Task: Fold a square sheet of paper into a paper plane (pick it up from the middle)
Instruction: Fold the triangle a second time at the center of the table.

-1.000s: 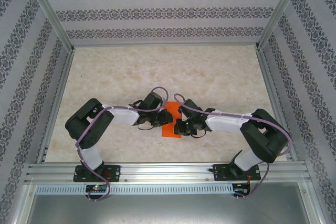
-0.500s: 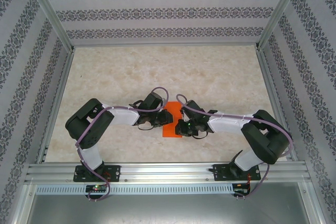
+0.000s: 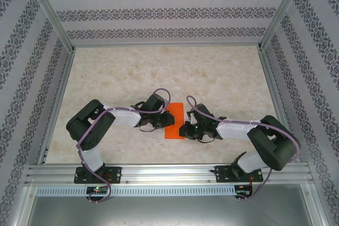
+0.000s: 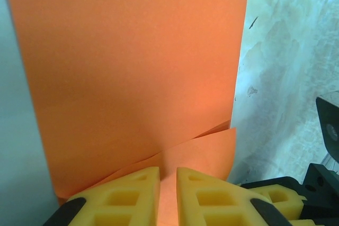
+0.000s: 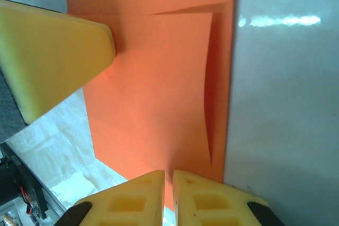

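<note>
Orange tone: the paper sheet is bright, plain and unprinted, with a matt surface.
Outline: in the top view it reads as a narrow rectangle, longer than it is wide, with its long side running away from the arm bases.
Layers: folded. The left wrist view shows a slanted flap edge lying over the lower layer near the fingers. The right wrist view shows an upper flap whose free edge curls up slightly and casts a shadow.
Location of sheet: on the marbled beige table, in the near half, between the two wrists.
Left gripper: slightly open on the sheet. Its yellow fingers stand almost together and orange paper fills the thin slit between them. In the top view it sits at the sheet's left edge.
Right gripper: slightly open at the sheet's near right edge. Only a narrow gap is left between the fingers, and orange shows in it.
Cross view: one yellow finger of the left gripper appears in the right wrist view, resting against the sheet's opposite edge.
Count, paper: one sheet.
Count, arms: two, each bent at the elbow and reaching inward towards the sheet.
Count, grippers: two, with two yellow fingers each, four fingers in all.
Count, cables: one purple cable along each arm, two in total.
Surround: patterned wall panels in an aluminium frame on three sides.
</note>
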`<act>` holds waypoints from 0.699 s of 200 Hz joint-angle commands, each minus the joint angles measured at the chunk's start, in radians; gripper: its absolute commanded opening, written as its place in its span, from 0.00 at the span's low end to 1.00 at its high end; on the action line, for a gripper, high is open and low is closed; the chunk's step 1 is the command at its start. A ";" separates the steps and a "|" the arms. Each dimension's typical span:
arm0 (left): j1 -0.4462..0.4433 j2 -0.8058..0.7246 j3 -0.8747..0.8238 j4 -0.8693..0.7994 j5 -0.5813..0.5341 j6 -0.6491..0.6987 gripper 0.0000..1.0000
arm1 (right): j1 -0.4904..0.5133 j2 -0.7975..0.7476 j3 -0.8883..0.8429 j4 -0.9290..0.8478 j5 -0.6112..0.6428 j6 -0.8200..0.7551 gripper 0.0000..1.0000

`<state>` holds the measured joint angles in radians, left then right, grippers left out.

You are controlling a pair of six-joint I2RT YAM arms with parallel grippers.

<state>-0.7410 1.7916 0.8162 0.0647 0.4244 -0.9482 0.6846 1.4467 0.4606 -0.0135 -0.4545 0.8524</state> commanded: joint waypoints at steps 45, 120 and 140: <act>-0.007 0.037 -0.014 -0.058 -0.070 0.019 0.19 | -0.011 -0.072 -0.087 -0.169 -0.022 0.004 0.18; -0.006 0.037 0.001 -0.055 -0.046 0.030 0.19 | -0.056 -0.321 -0.025 -0.180 -0.020 0.065 0.17; -0.006 0.038 0.003 -0.054 -0.041 0.032 0.19 | -0.058 -0.331 0.010 -0.163 0.013 0.081 0.18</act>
<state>-0.7410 1.7920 0.8165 0.0647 0.4252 -0.9478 0.6384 1.1378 0.4099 -0.1864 -0.4778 0.8974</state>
